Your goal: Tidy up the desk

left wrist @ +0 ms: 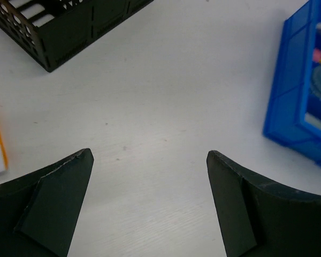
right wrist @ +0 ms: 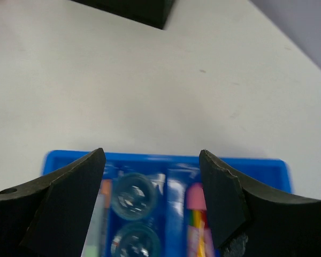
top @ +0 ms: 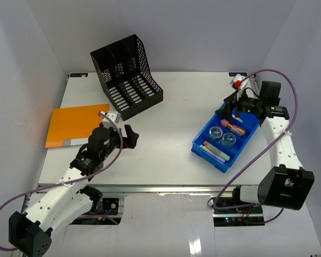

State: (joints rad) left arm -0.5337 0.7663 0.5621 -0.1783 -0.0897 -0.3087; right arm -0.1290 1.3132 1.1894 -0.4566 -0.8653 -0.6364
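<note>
The desk [top: 171,107] is a white tabletop between pale walls. A blue bin [top: 206,127] sits on its right side and holds two clear round containers [top: 216,131], markers [top: 216,152] and a pink-capped, rainbow-striped item [top: 235,127]. My right gripper [top: 227,107] hovers open over the bin's far end. In the right wrist view this gripper [right wrist: 152,152] has nothing between its fingers, and the bin [right wrist: 160,159] lies below. My left gripper [top: 132,135] is open over bare desk at the left. In the left wrist view it [left wrist: 150,154] is empty too.
A black mesh file organizer [top: 127,77] stands at the back left. An orange notebook [top: 75,124] lies flat at the left edge, beside my left arm. The small red and white piece at the back right is part of my right gripper. A metal rail [top: 166,188] lines the front.
</note>
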